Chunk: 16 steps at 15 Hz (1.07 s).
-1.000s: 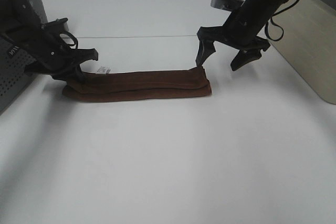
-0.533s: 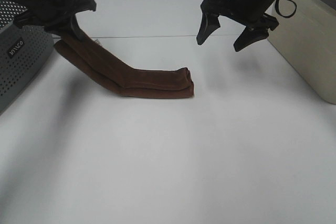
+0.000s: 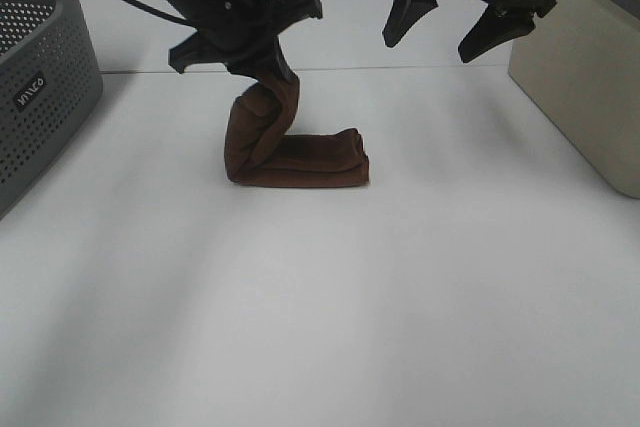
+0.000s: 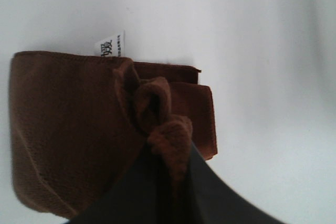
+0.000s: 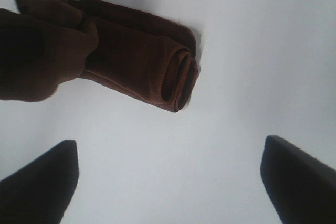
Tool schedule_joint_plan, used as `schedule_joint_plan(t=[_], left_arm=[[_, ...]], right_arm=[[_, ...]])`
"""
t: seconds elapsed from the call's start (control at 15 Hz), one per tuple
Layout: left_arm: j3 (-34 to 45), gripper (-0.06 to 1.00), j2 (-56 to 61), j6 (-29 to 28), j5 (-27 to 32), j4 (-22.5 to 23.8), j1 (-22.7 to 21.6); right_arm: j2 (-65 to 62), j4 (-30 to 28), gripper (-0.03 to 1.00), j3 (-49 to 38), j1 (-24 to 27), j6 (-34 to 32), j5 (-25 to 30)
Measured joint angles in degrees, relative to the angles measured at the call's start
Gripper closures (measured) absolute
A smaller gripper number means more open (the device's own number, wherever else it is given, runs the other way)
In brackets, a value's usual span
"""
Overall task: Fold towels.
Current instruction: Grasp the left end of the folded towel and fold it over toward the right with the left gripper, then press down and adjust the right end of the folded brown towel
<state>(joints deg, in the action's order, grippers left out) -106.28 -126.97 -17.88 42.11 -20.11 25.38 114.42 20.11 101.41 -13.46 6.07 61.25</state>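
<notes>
The left gripper [image 3: 262,75] is closed on one end of the towel [image 3: 300,159], held up above the table [image 3: 400,297], while the other end lies folded on it. The right gripper [image 3: 434,39] hangs wide open, apart from the towel

Left end of towel [image 3: 300,159] up, over toward its middle (left fingers [image 3: 258,59] too); right fingers [image 3: 405,12] higher.

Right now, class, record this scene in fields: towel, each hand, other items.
towel: reddish-brown, folded strip; one end lifted, the rest lying on the white table
left hand: shut on the raised end
right hand: open, empty, in the air
other items: grey perforated basket at left; beige box at right
</notes>
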Motion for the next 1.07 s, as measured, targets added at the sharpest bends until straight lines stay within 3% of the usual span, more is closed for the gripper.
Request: schedule_joint_plan(t=[0.13,0.2,0.4,0.47,0.73,1.07], left_arm=[[-0.1,0.81,-2.3,-1.0,-3.5,-3.3,1.8],[-0.1,0.72,-2.9,-1.0,-4.9,-5.1,2.4],[-0.7,0.31,-3.0,-1.0,-7.4,-8.0,3.2],[-1.4,0.25,-3.0,-1.0,-7.3,-8.3,3.2],[-8.1,0.2,-3.0,3.4,-2.6,-5.6,0.3],[-9.6,0.2,-3.0,4.6,4.1,-1.8,-8.7]], right_arm=[[-0.6,-1.0,0.09,0.0,0.0,-1.4,0.1],[-0.6,-1.5,0.09,0.0,0.0,-1.7,0.3],[-0.6,-2.1,0.09,0.0,0.0,-2.6,1.3],[-0.6,-2.1,0.09,0.0,0.0,-2.6,1.3],[0.0,1.5,0.09,0.0,0.0,-2.6,1.2],[8.4,25.2,0.09,0.0,-2.1,10.0,2.2]])
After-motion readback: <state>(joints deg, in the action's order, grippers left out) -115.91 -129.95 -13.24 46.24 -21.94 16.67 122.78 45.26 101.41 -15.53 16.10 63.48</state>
